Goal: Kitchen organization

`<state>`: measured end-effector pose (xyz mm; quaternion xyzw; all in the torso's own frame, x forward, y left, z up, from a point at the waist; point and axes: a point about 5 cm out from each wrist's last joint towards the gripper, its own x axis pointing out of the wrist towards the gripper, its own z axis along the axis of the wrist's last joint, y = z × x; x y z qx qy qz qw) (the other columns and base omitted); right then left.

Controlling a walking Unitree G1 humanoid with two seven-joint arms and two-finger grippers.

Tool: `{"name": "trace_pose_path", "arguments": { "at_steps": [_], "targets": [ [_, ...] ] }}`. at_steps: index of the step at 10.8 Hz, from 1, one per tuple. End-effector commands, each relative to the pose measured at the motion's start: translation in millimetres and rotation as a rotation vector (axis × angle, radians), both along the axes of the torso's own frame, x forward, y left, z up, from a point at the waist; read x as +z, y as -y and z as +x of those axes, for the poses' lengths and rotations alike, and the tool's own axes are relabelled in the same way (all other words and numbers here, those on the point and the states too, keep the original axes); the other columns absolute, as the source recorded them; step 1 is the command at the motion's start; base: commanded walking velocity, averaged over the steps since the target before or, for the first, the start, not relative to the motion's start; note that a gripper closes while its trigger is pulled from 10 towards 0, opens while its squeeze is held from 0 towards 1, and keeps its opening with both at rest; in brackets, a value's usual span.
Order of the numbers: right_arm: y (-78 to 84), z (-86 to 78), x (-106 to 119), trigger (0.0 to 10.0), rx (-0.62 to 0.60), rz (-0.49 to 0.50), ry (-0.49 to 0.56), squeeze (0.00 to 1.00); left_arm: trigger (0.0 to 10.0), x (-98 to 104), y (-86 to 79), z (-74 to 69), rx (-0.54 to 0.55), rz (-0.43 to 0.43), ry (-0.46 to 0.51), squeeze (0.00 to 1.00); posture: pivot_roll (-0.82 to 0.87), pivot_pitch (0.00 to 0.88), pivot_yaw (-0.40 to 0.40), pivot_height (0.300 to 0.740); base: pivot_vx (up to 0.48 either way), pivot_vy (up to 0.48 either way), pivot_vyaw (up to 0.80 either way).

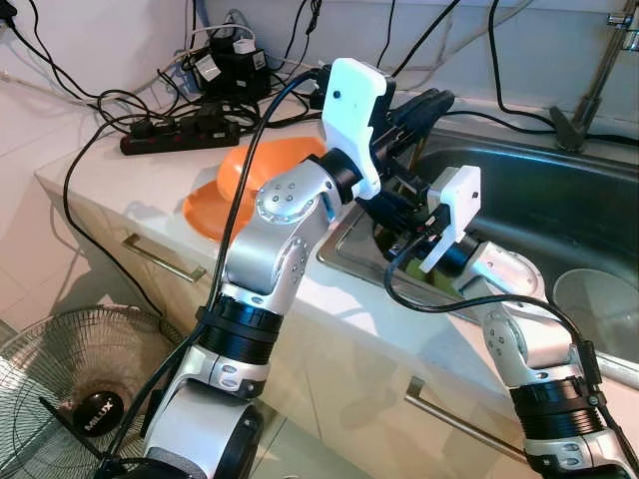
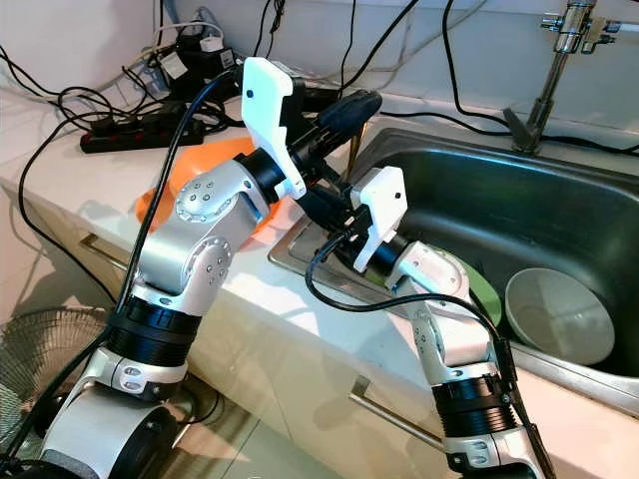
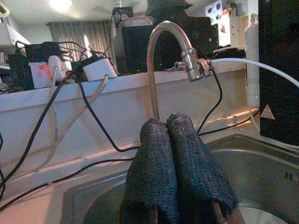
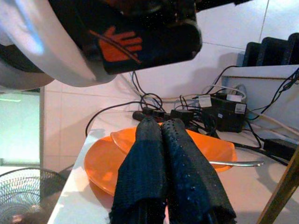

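Plates come first: two orange plates [image 1: 235, 190] sit stacked on the white counter [image 1: 120, 185], just beside the sink's [image 2: 519, 215] near corner, and in the right wrist view I see a metal utensil [image 4: 236, 163] lying across the upper one. My right gripper [image 4: 168, 128] points over the counter toward those plates with its two black fingers pressed flat together, nothing between them, hanging well above the sink's left edge as far as I can judge. My left gripper [image 3: 169, 126] is raised over the sink's rim, fingers likewise closed tight on nothing, aimed at the curved faucet [image 3: 163, 51] and the back wall. Both forearms cross close to each other at the sink's left edge, so room there is tight. Inside the basin a white bowl [image 2: 559, 314] rests beside a green plate [image 2: 481, 287] partly hidden under my right arm. Behind the plates, a power strip [image 1: 185, 130] and tangled cables [image 1: 110, 105] crowd the counter's back. A floor fan [image 1: 80, 384] stands below the counter edge.
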<state>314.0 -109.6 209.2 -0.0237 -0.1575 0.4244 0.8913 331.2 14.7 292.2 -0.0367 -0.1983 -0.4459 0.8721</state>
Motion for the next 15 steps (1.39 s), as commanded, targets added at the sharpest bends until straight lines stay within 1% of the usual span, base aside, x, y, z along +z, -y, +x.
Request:
{"name": "trace_pose_path", "arguments": {
  "at_steps": [1,6,7,10,12,14,15],
  "targets": [
    [-7.3,1.1,1,0.0,0.017,-0.016,0.004,0.0,10.0,3,0.6,-0.4,-0.014,-0.004,0.001,0.0,0.1,0.006,0.113,0.74,0.0,0.0,0.0],
    [-8.1,2.9,1,0.0,0.005,-0.012,0.002,0.0,10.0,5,-1.1,0.4,-0.003,-0.013,0.003,0.0,0.1,0.01,0.11,0.74,0.0,0.0,0.0],
    [-8.0,3.3,1,0.0,0.001,-0.01,0.002,0.0,10.0,6,-2.5,1.3,0.004,-0.032,-0.007,1.0,0.1,0.012,0.111,0.74,0.0,0.0,0.0],
    [-8.5,6.7,-1,0.0,-0.024,-0.008,-0.001,0.0,10.0,3,-6.7,1.8,0.013,-0.031,-0.012,1.0,0.1,0.0,0.118,0.74,0.0,0.0,0.0],
    [-8.0,11.7,-2,0.0,-0.059,-0.007,-0.002,0.0,10.0,3,-10.1,0.9,0.017,-0.032,-0.007,1.0,0.1,0.0,0.119,0.74,0.0,0.0,0.0],
    [-6.4,16.2,-1,0.0,-0.089,-0.004,-0.002,0.0,10.0,5,-15.4,3.1,0.055,-0.03,0.01,1.0,0.11,0.0,0.119,0.74,0.0,0.0,0.0],
    [-2.3,21.3,-3,0.0,-0.147,-0.01,-0.014,0.0,10.0,5,-19.8,5.6,0.09,-0.031,0.011,0.0,0.11,0.0,0.12,0.74,0.0,0.0,0.0]
  ]
}}
